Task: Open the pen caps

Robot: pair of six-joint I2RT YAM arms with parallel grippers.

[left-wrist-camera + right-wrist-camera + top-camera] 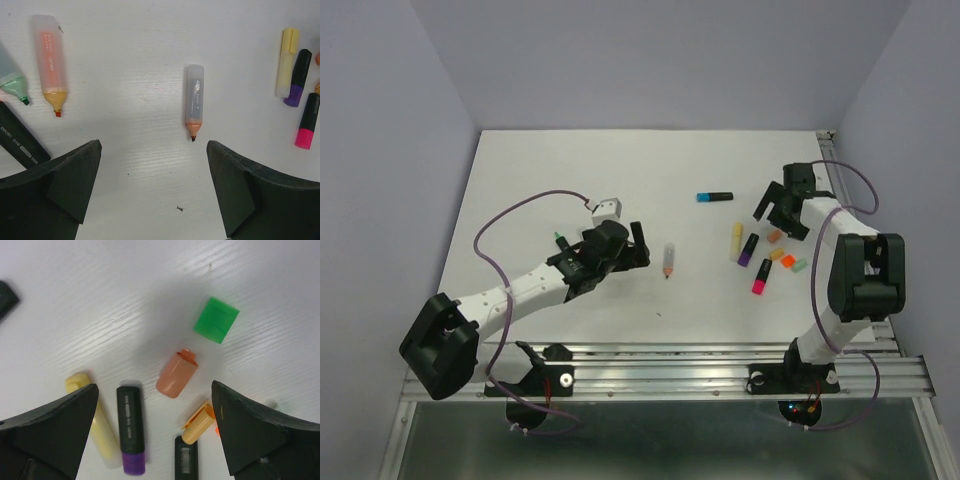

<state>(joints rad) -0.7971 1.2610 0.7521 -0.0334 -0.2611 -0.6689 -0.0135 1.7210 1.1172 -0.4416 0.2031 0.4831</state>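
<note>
Green cap (216,320), peach cap (177,374) and orange cap (199,423) lie off, purple cap (134,462) and pink cap (303,138) yet to pull, left tool (153,150) and right tool (154,390) spread empty

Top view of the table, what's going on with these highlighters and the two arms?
Two robot arms are uncapping highlighters. Both tools are open and empty: the left tool hovers near an uncapped peach-tipped highlighter, the right tool over a green cap, a salmon cap and an orange cap lying loose. The purple cap, pink cap and blue cap are on their pens.
</note>
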